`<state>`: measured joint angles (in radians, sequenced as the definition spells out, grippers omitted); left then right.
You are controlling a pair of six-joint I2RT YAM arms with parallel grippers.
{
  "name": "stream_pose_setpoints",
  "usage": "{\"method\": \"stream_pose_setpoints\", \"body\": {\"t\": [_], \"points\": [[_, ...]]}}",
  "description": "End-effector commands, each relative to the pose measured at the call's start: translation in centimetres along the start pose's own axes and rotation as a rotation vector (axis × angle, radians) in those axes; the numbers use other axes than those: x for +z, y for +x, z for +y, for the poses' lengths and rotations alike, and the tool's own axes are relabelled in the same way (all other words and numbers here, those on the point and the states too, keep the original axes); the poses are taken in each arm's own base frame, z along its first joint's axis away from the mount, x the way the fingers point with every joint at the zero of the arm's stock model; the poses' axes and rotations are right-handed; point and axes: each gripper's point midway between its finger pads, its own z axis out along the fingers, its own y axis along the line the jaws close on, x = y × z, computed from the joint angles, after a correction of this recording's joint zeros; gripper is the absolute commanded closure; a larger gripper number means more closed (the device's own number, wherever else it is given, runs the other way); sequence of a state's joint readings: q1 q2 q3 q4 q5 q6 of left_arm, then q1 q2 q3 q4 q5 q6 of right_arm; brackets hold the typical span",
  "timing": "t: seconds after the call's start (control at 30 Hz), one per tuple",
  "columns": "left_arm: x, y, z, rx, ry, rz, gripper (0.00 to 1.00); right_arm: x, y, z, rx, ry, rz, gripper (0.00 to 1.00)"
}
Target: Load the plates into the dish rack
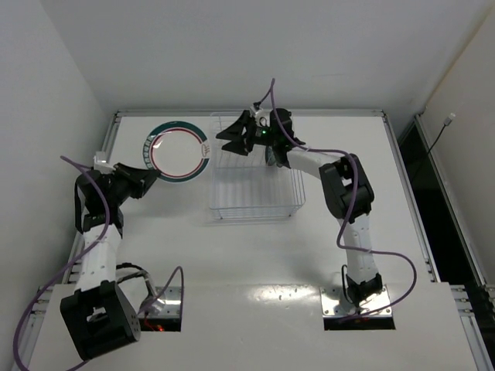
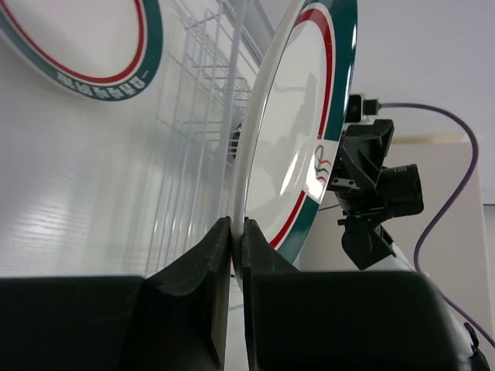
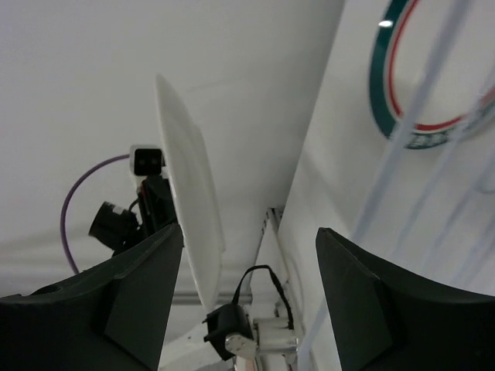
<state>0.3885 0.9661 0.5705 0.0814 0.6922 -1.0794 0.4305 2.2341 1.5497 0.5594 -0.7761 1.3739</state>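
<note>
My left gripper (image 1: 148,176) (image 2: 237,232) is shut on the rim of a white plate with a teal rim band and a red line (image 2: 302,139). It holds the plate tilted up off the table, left of the dish rack. The plate's white underside shows in the right wrist view (image 3: 189,201). A second plate of the same kind lies flat on the table (image 2: 77,46) (image 3: 402,108). In the top view the two plates overlap as one ring (image 1: 178,151). The clear wire dish rack (image 1: 255,185) (image 2: 201,116) holds no plates. My right gripper (image 1: 236,135) (image 3: 247,294) is open and empty over the rack's far left corner.
The table's raised metal frame runs along the far edge (image 1: 247,114) and the left edge (image 1: 108,147). White walls stand close behind and to the left. Purple cables (image 1: 271,93) loop off both arms. Blurred rack wires (image 3: 433,154) cross the right wrist view.
</note>
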Motion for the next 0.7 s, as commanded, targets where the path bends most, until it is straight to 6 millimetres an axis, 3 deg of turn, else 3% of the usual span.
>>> {"method": "stream_pose_setpoints", "body": {"t": [0.0, 0.13, 0.23, 0.33, 0.37, 0.4, 0.43, 0.47, 0.5, 0.53, 0.57, 0.6, 0.67], "points": [[-0.6, 0.0, -5.0, 0.084, 0.180, -0.019, 1.00, 0.9, 0.1, 8.1, -0.179, -0.207, 0.034, 0.33], [-0.3, 0.9, -5.8, 0.086, 0.189, -0.031, 1.00, 2.4, 1.7, 8.1, -0.169, -0.208, 0.061, 0.33], [-0.1, 1.9, -6.1, 0.072, 0.201, -0.012, 1.00, 2.9, 1.8, 8.4, -0.170, -0.211, 0.061, 0.44], [0.1, 2.8, -6.3, 0.066, 0.209, 0.009, 1.00, 3.3, 2.2, 8.4, -0.161, -0.214, 0.070, 0.86], [0.1, 2.8, -6.3, 0.067, 0.209, 0.009, 1.00, 3.2, 2.2, 8.7, -0.160, -0.213, 0.071, 0.94], [0.1, 2.8, -6.3, 0.067, 0.209, 0.009, 0.93, 3.0, 2.2, 8.7, -0.153, -0.204, 0.056, 1.00], [0.2, 3.1, -5.7, 0.058, 0.174, 0.026, 0.79, 2.4, 1.4, 7.2, -0.136, -0.151, 0.005, 1.00], [0.1, 2.3, -5.6, 0.088, 0.138, 0.006, 0.65, 2.0, 1.2, 7.3, -0.155, -0.126, -0.019, 1.00], [0.6, 1.8, -4.4, 0.082, 0.065, -0.007, 0.40, 0.7, 0.7, 7.5, -0.147, -0.047, -0.038, 1.00], [0.5, 1.7, -3.7, 0.090, 0.018, -0.009, 0.32, 0.0, 0.0, 7.3, -0.179, 0.015, -0.062, 1.00], [0.4, 1.9, -1.9, 0.067, -0.071, 0.010, 0.27, -0.6, -1.4, 6.7, -0.298, 0.112, -0.127, 1.00], [0.3, 1.5, -1.9, 0.107, -0.092, -0.002, 0.25, -1.4, -2.4, 7.2, -0.339, 0.189, -0.167, 1.00], [-0.1, 1.4, 0.0, 0.107, -0.173, -0.010, 0.25, -5.1, -4.5, 6.4, -0.397, 0.452, -0.291, 1.00]]}}
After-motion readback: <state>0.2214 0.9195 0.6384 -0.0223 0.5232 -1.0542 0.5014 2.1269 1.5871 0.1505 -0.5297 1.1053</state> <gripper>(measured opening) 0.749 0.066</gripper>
